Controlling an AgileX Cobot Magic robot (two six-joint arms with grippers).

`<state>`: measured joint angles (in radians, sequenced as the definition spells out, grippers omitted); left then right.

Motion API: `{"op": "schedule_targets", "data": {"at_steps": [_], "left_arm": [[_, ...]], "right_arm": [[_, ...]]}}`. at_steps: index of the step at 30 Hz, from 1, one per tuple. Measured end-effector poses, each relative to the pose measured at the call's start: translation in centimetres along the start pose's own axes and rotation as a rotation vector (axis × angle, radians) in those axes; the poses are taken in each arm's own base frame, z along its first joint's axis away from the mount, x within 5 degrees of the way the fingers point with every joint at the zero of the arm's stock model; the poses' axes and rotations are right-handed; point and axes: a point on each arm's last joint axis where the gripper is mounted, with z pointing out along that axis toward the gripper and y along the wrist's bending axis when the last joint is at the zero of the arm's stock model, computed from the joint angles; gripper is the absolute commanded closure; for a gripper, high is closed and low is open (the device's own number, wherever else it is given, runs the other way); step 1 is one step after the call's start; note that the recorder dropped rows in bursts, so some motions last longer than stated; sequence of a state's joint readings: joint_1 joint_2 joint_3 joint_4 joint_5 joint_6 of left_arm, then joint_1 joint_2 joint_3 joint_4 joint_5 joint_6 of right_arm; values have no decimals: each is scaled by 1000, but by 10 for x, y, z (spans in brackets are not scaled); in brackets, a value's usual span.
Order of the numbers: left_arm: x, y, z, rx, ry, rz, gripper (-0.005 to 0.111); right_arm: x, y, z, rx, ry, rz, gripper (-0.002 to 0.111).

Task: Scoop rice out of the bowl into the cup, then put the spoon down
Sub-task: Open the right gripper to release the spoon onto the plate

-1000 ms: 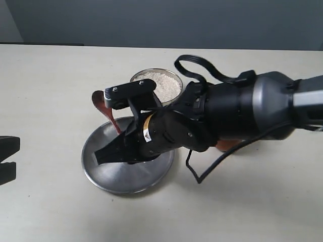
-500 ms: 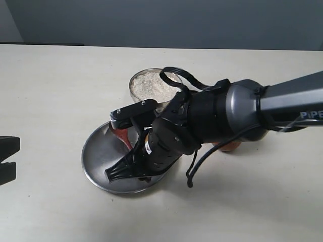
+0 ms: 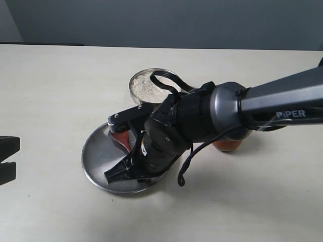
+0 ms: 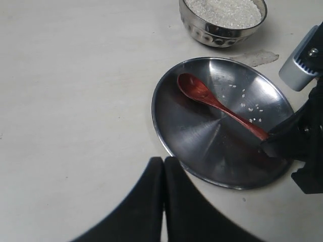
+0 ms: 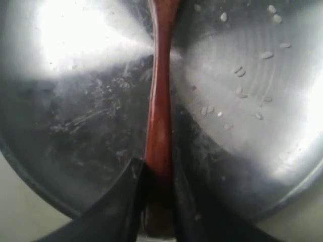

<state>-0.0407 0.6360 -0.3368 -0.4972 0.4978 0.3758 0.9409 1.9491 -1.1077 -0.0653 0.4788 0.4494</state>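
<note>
The reddish-brown wooden spoon (image 4: 217, 103) lies flat in the steel plate (image 4: 186, 136), its oval bowl (image 3: 121, 137) toward the plate's far rim. My right gripper (image 5: 159, 176) is low over the plate (image 3: 98, 151) and shut on the spoon's handle (image 5: 159, 116). The steel bowl (image 3: 135, 93), heaped with white rice (image 4: 224, 10), stands just behind the plate. Only a reddish sliver of the wooden cup (image 3: 227, 145) shows behind the right arm. My left gripper (image 4: 164, 161) is shut and empty, short of the plate's near rim, at the far left edge (image 3: 7, 159).
A few loose rice grains (image 4: 247, 106) lie on the plate beside the spoon handle. The right arm and its cable loop (image 3: 166, 83) hang over the bowl and cover much of the plate. Bare table (image 3: 50, 91) lies to the left.
The right gripper has come down toward the plate with the spoon. The spoon's bowl, earlier raised above the plate's far rim, now rests inside the plate. The left gripper has not moved.
</note>
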Motion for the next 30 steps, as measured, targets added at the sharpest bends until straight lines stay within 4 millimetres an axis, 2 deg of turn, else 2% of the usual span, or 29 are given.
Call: {"op": "schedule_targets", "data": {"at_steps": [1, 6, 8, 9, 10, 11, 16, 18, 21, 30], "left_arm": [[0, 0, 0, 0, 0, 0, 106], [0, 0, 0, 0, 0, 0, 106], [0, 0, 0, 0, 0, 0, 106], [0, 0, 0, 0, 0, 0, 106], [0, 0, 0, 0, 0, 0, 106], [0, 0, 0, -2, 1, 5, 106], [0, 0, 0, -3, 1, 7, 106], [0, 0, -1, -3, -5, 8, 106], [-1, -1, -6, -4, -41, 15, 106], [-2, -6, -27, 5, -175, 46, 106]], "right_arm": [[0, 0, 0, 0, 0, 0, 71], [-1, 0, -2, 5, -7, -13, 70], [-6, -1, -16, 6, -51, -44, 70], [-10, -1, -32, 4, -100, -70, 71], [-13, -1, -42, 1, -130, -80, 75], [-16, -1, -62, -2, -180, -98, 78], [-17, -6, -109, 40, -275, -175, 108], [-15, -10, -124, 61, -299, -195, 108], [-1, -20, -149, 86, -337, -203, 108], [58, -52, -183, 139, -404, -148, 108]]}}
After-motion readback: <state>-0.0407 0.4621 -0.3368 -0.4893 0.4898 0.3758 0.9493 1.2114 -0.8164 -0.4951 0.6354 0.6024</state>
